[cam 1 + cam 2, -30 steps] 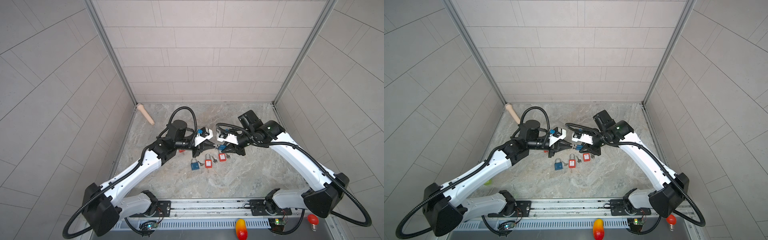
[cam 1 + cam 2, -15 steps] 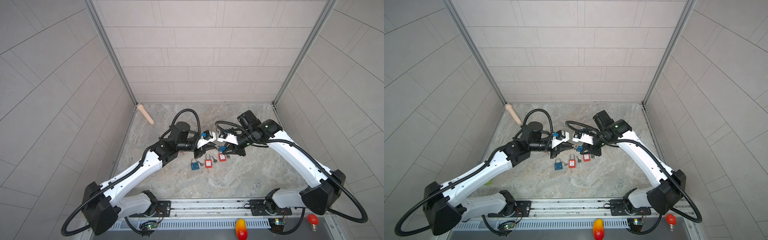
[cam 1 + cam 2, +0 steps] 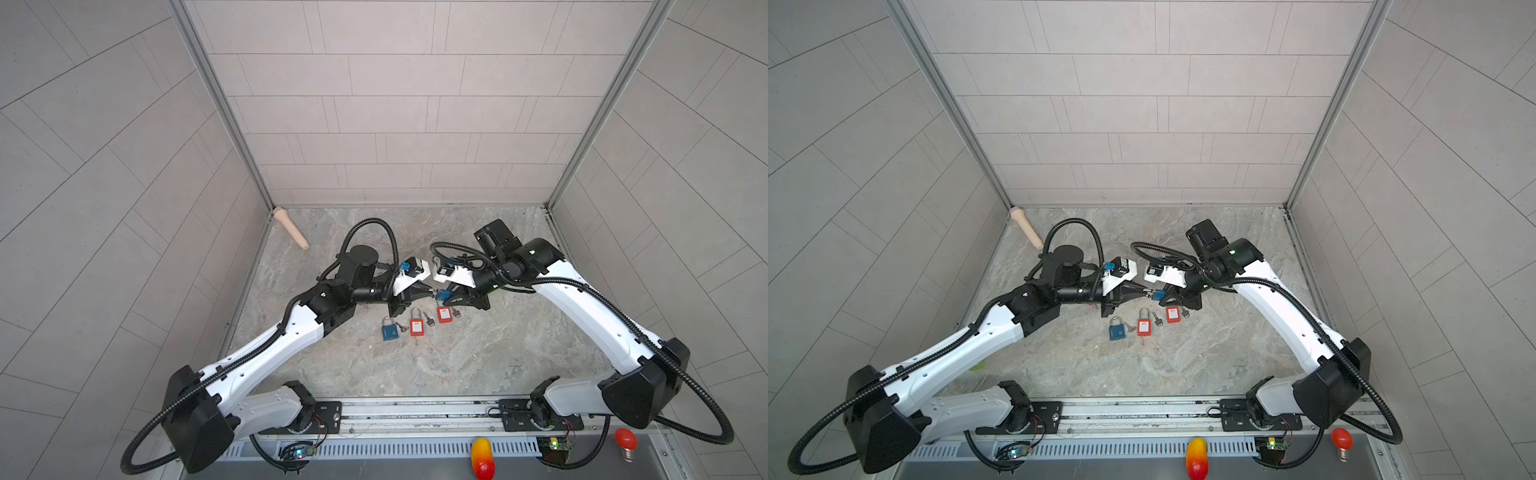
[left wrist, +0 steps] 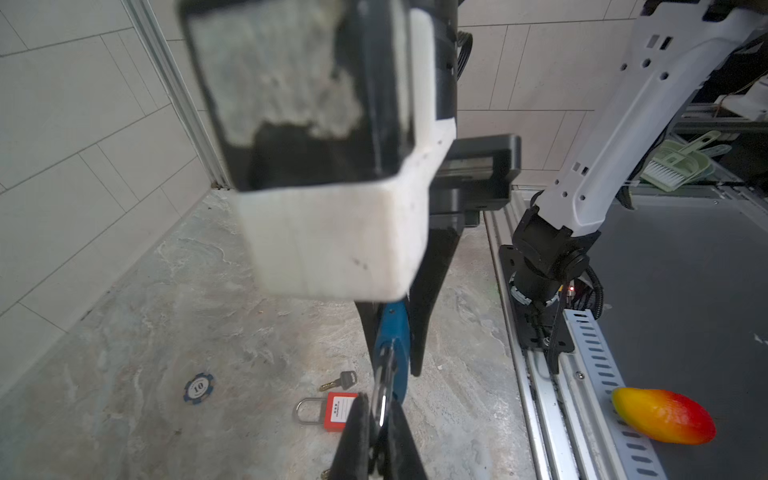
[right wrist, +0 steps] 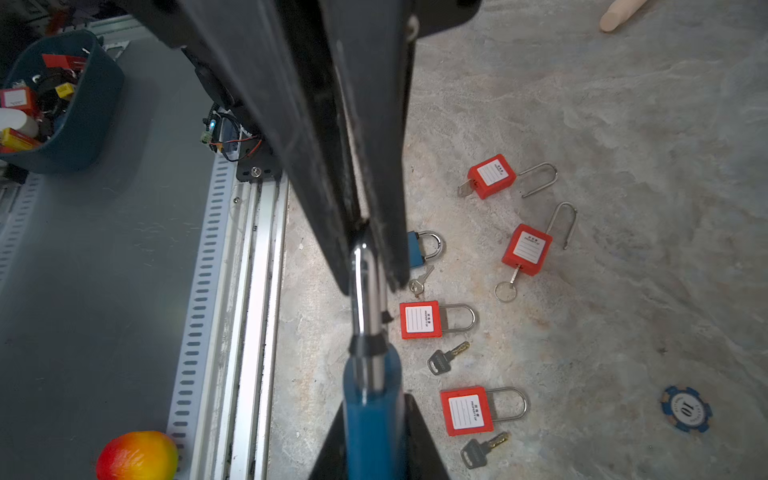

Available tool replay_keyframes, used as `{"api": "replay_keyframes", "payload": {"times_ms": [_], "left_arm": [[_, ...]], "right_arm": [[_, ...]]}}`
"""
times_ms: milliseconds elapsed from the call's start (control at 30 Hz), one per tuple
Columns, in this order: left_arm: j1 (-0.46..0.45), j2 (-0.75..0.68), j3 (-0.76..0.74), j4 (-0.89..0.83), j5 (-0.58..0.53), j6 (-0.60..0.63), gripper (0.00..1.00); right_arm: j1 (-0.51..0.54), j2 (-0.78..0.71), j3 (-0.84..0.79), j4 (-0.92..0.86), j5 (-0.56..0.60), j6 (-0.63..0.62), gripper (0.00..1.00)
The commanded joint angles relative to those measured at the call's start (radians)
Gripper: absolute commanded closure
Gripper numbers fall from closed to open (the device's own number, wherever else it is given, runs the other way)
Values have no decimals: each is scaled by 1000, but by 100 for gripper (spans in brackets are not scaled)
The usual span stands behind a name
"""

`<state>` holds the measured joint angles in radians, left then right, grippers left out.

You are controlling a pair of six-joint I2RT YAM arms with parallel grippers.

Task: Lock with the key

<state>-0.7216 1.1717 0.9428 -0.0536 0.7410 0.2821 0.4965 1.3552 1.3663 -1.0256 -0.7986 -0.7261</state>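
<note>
A blue padlock (image 3: 443, 296) (image 3: 1158, 296) hangs above the floor between my two grippers. In the right wrist view my right gripper (image 5: 374, 436) is shut on its blue body (image 5: 372, 415), with the silver shackle (image 5: 365, 299) running away into the left gripper's black fingers (image 5: 316, 124). In the left wrist view my left gripper (image 4: 380, 419) is shut on that shackle (image 4: 380, 386), and the blue body (image 4: 395, 332) lies beyond it. Loose keys (image 5: 446, 359) (image 5: 482, 449) lie on the floor; I cannot see a key in the held padlock.
On the marble floor lie several red padlocks (image 3: 416, 327) (image 3: 444, 314) (image 5: 527, 249) and a second blue padlock (image 3: 390, 332). A blue poker chip (image 5: 685, 409) and a wooden peg (image 3: 291, 228) lie further off. A toy mango (image 3: 482, 457) sits by the front rail.
The left arm's forearm has shifted slightly to the right. Both grippers have stayed together on the blue padlock, and nothing was let go.
</note>
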Motion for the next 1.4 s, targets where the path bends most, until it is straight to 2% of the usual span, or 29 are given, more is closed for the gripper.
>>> {"api": "replay_keyframes", "payload": {"times_ms": [0, 167, 400, 500, 600, 767, 867, 967, 1067, 1200, 1367], "left_arm": [[-42, 28, -31, 107, 126, -64, 100], [-42, 37, -70, 190, 126, -108, 100], [-45, 75, -103, 260, 132, -98, 100], [-59, 62, -162, 354, 104, -92, 100], [-77, 43, -210, 372, 71, -57, 100], [-81, 34, -238, 376, 57, -81, 100], [-68, 26, -223, 361, 48, -101, 100], [-33, -3, -212, 360, 54, -131, 100], [36, -22, -187, 368, 134, -186, 100], [61, -30, -136, 300, 197, -172, 100], [61, -27, -108, 268, 202, -165, 100]], "right_arm": [[34, -22, -14, 241, -52, 13, 100], [47, -30, -48, 305, -42, 40, 100], [54, -4, -9, 320, -153, 100, 100], [52, 13, 35, 304, -167, 103, 100], [44, 31, 54, 293, -196, 102, 100], [44, 57, 69, 272, -185, 94, 100], [42, 55, 66, 235, -134, 86, 100], [40, 21, 55, 181, -56, 84, 83], [27, -59, -7, 146, 24, 65, 69], [11, -180, -117, 151, 100, 69, 65], [-1, -229, -148, 149, 74, 103, 65]]}}
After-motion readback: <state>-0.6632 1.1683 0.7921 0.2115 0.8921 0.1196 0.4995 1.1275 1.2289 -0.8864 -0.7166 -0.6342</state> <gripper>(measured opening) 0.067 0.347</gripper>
